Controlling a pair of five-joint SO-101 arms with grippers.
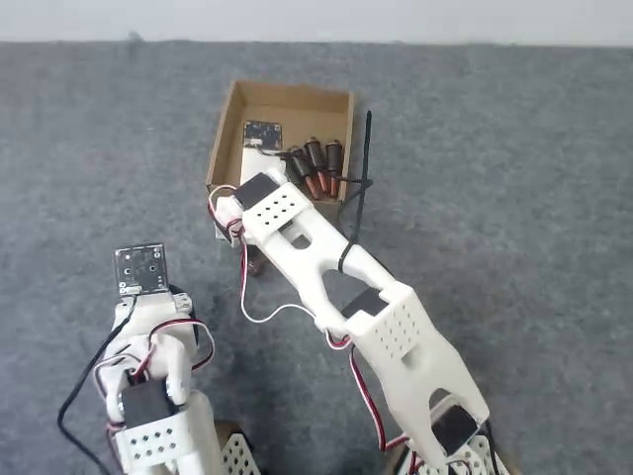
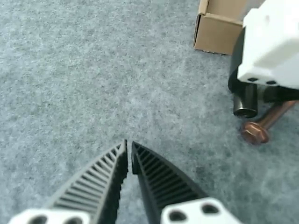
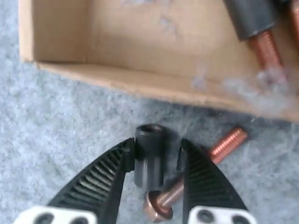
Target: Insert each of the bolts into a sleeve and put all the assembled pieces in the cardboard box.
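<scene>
Risk of a bad pinch: your right pincer is spread around the black sleeve, with the loose bolt just beside it on the bench, near the cardboard box. Close off-centre and you may nip the bolt or knock the sleeve away. The left pincer is pressed together, empty.

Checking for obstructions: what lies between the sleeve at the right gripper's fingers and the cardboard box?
In the right wrist view, bare grey carpet runs from the sleeve to the cardboard box wall.
</scene>
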